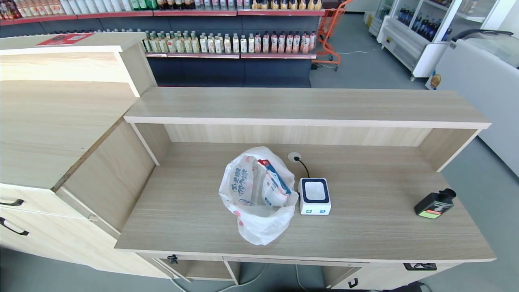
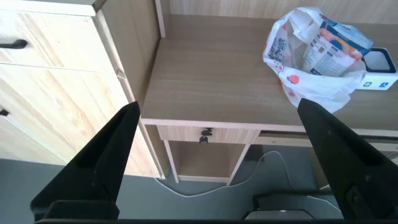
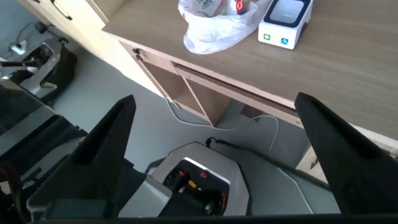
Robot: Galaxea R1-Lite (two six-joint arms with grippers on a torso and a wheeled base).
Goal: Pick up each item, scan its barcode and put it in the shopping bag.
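The wooden surface carried all of the task's things, spread from centre to right. The white shopping bag sat near the middle with its mouth open upward. It already held a blue-and-white packet, so the work looked partly done.

The left jaws and the right jaws were both spread wide and gripped nothing. Each hung in front of the surface's near edge.

The white scanner stood just beside the bag on its right, window facing up.

The black bottle stood upright well apart from both, near the right end, with a coloured label on its front. It seemed to be the item left to fetch.

The right arm was probably the better choice, since the bottle stood on its side of the surface. A good grasp would likely come from above and close across the body's narrow width. The grip should leave the label uncovered, so the printed face could then be turned down toward the scanner window. Where the barcode sat could not be made out, so some rotating over the window might be needed.
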